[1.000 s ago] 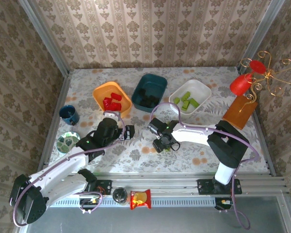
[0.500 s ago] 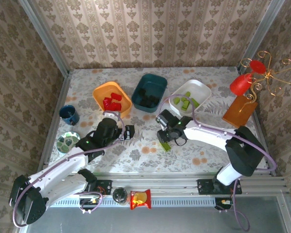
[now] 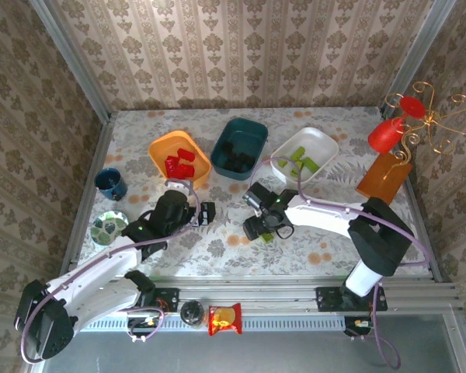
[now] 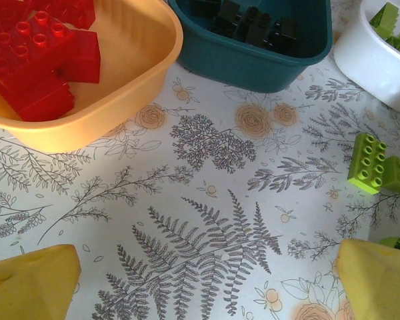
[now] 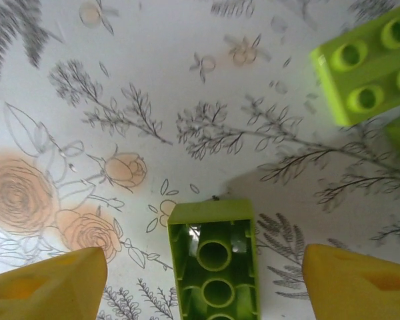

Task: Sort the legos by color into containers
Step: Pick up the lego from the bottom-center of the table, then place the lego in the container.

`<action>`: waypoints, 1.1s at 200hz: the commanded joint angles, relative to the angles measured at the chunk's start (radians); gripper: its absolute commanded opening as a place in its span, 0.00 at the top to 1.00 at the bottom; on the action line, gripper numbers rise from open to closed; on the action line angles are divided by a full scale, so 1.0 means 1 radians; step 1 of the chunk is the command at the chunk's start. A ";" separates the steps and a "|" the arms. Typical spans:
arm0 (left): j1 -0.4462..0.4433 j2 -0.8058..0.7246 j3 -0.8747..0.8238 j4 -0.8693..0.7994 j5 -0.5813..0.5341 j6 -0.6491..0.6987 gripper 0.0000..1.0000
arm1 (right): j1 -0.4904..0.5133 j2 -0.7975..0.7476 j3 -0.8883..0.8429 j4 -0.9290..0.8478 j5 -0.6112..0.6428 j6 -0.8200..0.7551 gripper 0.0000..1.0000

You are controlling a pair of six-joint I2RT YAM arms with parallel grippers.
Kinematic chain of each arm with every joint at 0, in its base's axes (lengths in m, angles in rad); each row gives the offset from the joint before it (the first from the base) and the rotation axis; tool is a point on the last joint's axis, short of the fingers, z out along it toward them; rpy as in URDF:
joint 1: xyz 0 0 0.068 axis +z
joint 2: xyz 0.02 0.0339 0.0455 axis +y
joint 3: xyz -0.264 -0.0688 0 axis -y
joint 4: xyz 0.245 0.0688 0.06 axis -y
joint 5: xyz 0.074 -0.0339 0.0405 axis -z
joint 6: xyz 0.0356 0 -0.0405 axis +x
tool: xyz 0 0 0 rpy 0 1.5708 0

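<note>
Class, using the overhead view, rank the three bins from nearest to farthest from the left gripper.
1. Orange bin: just ahead of the left gripper, slightly left.
2. Teal bin: ahead, slightly right.
3. White bin: far right.

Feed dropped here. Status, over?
Left gripper open, empty. Right gripper open astride upturned lime green plastic brick on table. Another lime green brick close by; nothing blocking.

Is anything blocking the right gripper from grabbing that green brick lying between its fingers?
Nothing visible does. The right gripper has open fingers flanking the upturned green brick, with bare tablecloth in the gaps. A second green brick lies off to one side, apart from it.
</note>
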 commanded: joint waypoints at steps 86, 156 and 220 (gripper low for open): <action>0.009 -0.008 0.001 -0.017 0.017 -0.008 0.00 | 0.003 -0.003 0.003 0.016 0.065 -0.005 0.71; 0.008 -0.026 -0.006 0.007 0.011 -0.008 0.00 | -0.263 -0.193 0.135 0.051 0.104 -0.033 0.74; 0.008 -0.030 0.005 -0.002 0.039 -0.003 0.00 | -0.499 0.087 0.432 0.048 0.315 -0.031 0.76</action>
